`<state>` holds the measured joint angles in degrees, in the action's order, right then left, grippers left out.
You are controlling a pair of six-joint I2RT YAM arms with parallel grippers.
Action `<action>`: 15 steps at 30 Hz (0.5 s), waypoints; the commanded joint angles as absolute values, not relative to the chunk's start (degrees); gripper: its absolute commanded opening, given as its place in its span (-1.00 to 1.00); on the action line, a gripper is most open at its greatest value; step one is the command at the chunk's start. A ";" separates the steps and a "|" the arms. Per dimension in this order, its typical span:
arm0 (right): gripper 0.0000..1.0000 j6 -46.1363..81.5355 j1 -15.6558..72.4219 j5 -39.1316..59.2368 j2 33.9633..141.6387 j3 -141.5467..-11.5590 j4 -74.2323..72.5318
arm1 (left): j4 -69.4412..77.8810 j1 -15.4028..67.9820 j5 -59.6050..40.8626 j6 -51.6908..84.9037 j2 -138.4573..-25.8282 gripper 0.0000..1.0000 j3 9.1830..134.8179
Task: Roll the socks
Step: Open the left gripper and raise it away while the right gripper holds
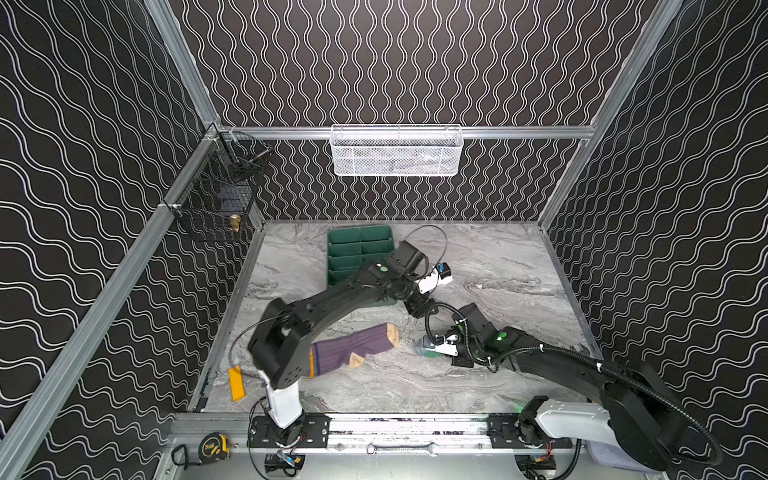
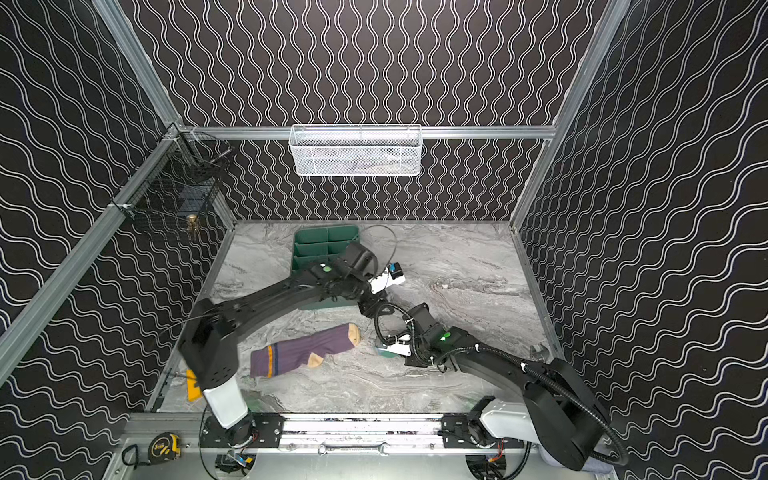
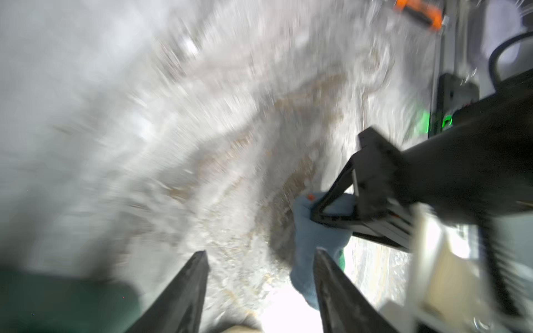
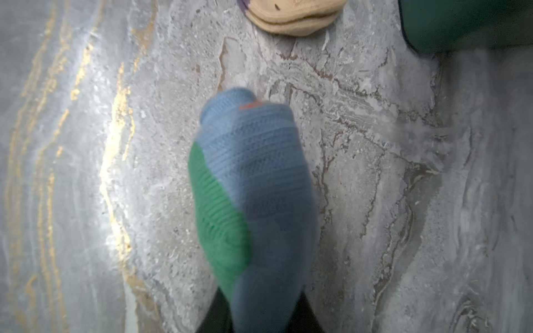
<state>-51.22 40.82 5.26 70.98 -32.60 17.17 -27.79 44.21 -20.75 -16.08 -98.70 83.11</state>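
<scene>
Grips the blue sock (image 4: 259,178), bunched into a roll, in the right gripper (image 4: 259,320), right of centre in both top views, likely so the roll cannot spring loose. Spreads the left gripper (image 3: 261,253) empty, just above it in the frame. Leaves the purple sock (image 1: 353,349) flat, unrolled, lower centre, toe near the roll.

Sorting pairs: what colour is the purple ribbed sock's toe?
Tan toe, best in the top views.
</scene>
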 commanded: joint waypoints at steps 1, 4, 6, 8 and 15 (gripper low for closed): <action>-1.00 -48.20 40.74 8.66 70.09 -33.43 22.01 | -19.79 44.06 -14.94 -19.00 -93.13 0.33 80.76; -1.00 -47.24 39.69 10.69 70.34 -35.05 24.41 | -18.95 43.86 -10.13 -23.17 -85.09 0.31 76.41; -1.00 -46.86 38.41 12.84 71.82 -36.61 26.69 | -19.05 43.78 -6.19 -26.16 -78.90 0.27 72.76; -1.00 -45.78 37.26 14.38 74.27 -38.52 28.39 | -18.90 43.70 -2.29 -30.43 -71.29 0.27 67.76; -1.00 -44.02 31.31 22.94 83.70 -47.37 37.00 | -26.47 43.99 -5.79 -43.92 -53.63 0.23 62.24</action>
<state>-45.36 32.62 16.97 81.43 -44.91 31.27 -23.16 43.83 -3.55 -36.07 -55.81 61.87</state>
